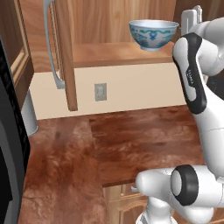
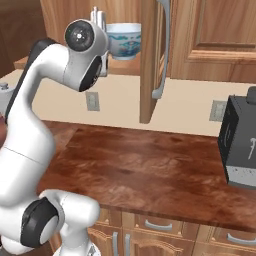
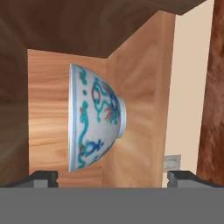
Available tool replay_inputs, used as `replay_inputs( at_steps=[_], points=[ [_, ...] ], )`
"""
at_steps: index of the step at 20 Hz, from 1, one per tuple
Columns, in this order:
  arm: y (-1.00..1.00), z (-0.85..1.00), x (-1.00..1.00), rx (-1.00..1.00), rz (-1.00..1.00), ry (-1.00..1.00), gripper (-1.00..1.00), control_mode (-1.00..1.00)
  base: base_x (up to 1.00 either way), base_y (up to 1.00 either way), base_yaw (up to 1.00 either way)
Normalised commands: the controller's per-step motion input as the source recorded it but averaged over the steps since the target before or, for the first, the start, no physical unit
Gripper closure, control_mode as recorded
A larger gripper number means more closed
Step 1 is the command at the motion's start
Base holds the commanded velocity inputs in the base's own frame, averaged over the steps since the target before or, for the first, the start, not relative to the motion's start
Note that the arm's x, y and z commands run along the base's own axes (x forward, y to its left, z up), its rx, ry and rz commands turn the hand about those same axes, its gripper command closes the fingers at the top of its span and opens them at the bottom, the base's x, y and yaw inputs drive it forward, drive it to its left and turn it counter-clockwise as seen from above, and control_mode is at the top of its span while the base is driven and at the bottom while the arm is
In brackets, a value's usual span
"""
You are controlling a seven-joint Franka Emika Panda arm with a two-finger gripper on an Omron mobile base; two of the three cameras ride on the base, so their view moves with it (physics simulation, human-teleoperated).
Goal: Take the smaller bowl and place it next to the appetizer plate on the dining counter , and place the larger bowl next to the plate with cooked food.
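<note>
Item one, the gripper [image 3: 112, 177]: in the hand view we are seeing only its two dark tips, one at each lower corner, so the jaws are standing wide apart and holding nothing. In the left base view the hand is poking up behind the arm's upper link, mostly covered by it; in the right base view it is largely hidden behind the arm's round joint.

Item two, the larger bowl [image 3: 94, 124]: white with blue, teal and red patterning. In the hand view it is appearing turned on its side, because that camera is rolled; its lower rim is ending just above the grey band. It is lying ahead of the jaws, between the lines of the two tips, and we cannot tell whether anything is touching it. In the base views the bowl [image 1: 153, 34] is sitting upright on an open cabinet shelf [image 1: 118, 54], with its right edge just clear of the arm; from the right the bowl [image 2: 125, 41] is partly blocked by the arm joint.

Item three, the cabinet door [image 2: 150, 60]: it is hanging open beside the bowl, its top cut off.

Item four, the surface [image 1: 131, 144]: reddish-brown wood grain, lying well below the shelf.

Item five, a dark appliance [image 2: 240, 145]: cut off at the right edge, and we are not identifying it.
</note>
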Motion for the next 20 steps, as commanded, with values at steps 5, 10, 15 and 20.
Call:
replay_inputs(
  at_steps=[5, 10, 15, 20],
  points=[
    [-0.01, 0.29, 0.28, 0.01, 0.00, 0.04, -1.00, -1.00, 0.00, 0.00, 0.00],
    [0.00, -0.07, 0.33, 0.00, 0.02, 0.00, -1.00, -1.00, 0.00, 0.00, 0.00],
    [0.00, -0.23, 0.65, 0.00, 0.05, -0.02, -1.00, -1.00, 0.00, 0.00, 0.00],
    [-0.09, -0.23, 0.58, 0.00, 0.08, 0.00, -1.00, -1.00, 0.00, 0.00, 0.00]
  ],
)
